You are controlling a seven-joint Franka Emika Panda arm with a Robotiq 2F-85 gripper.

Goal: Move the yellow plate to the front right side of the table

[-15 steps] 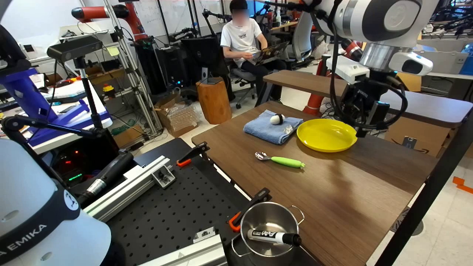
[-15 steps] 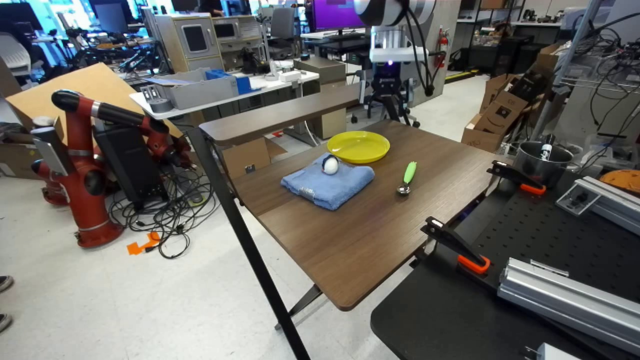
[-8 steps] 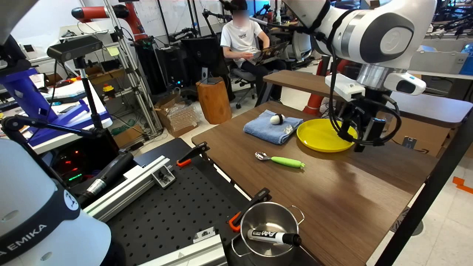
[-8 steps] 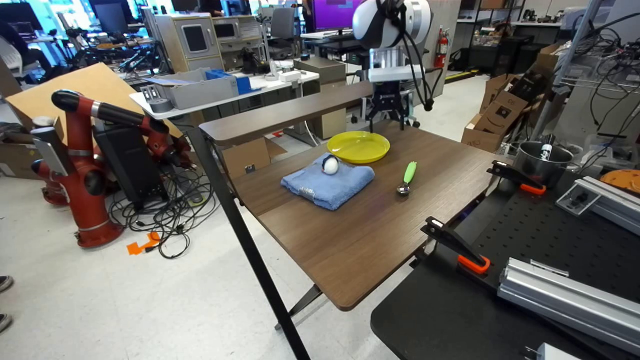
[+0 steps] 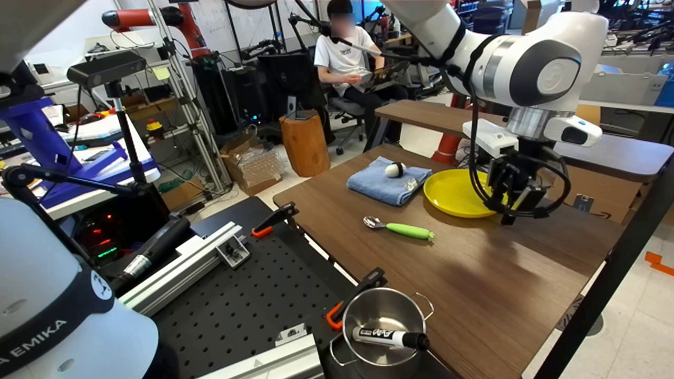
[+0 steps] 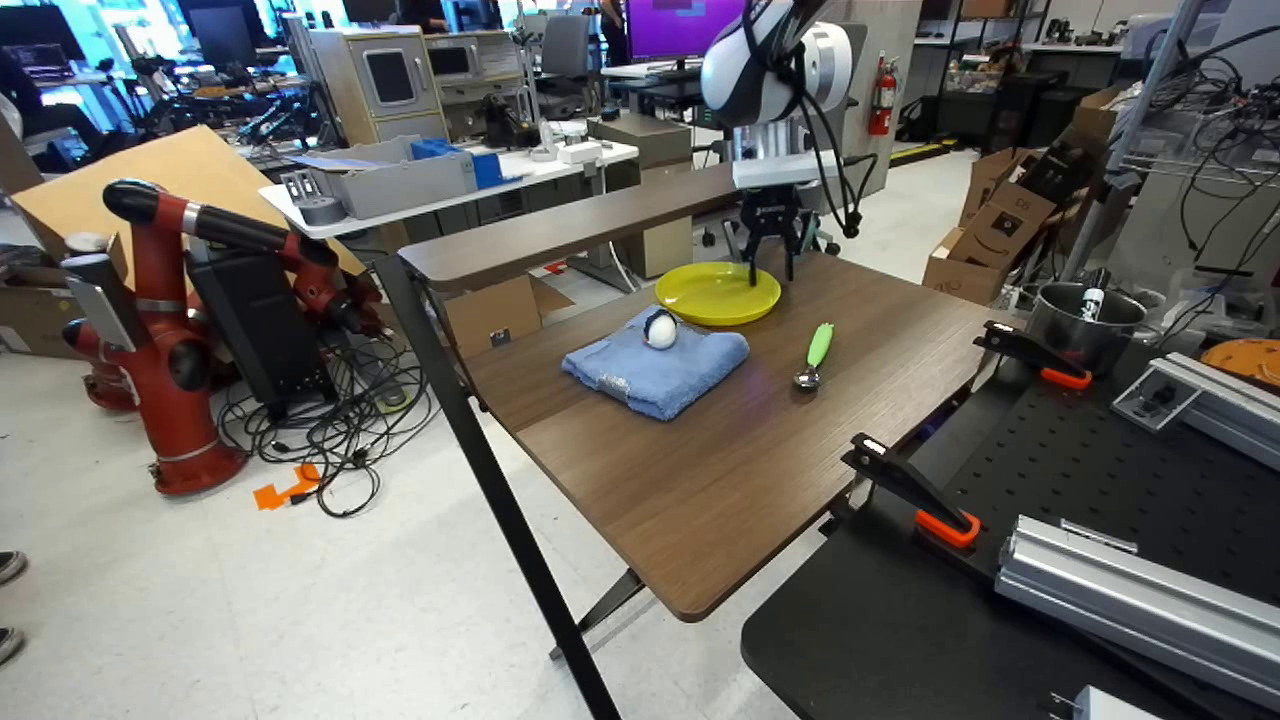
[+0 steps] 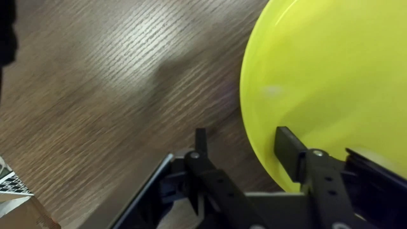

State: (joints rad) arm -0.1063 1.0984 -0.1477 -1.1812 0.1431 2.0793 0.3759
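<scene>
The plate [image 6: 708, 296] is being supported by the table [image 6: 700, 480], just beside the folded cloth [image 5: 383, 187]; whether the two are touching is not being clearly shown. The gripper [image 7: 241, 140] is being held low over the plate's edge, and its fingers [image 7: 289, 152] are being held spread apart: one is being poised inside the rim, over the yellow floor, and the other outside it, above the wood, so that the rim is being straddled. Whether the plate is being touched by the inner finger cannot be told. A soft shadow [image 5: 497, 258] is being cast on the table. By the cloth, a white thing [image 5: 395, 169] (rounded, with a dark band around it) is being carried, while the green-handled spoon [image 5: 405, 230] is being supported by the table, apart from cloth and plate alike. A marker [image 5: 387, 337] is being held aslant by the pot [image 5: 387, 305], near one of two clamps [image 6: 900, 478] that are being shown at the edge of a black board [image 5: 253, 295].
</scene>
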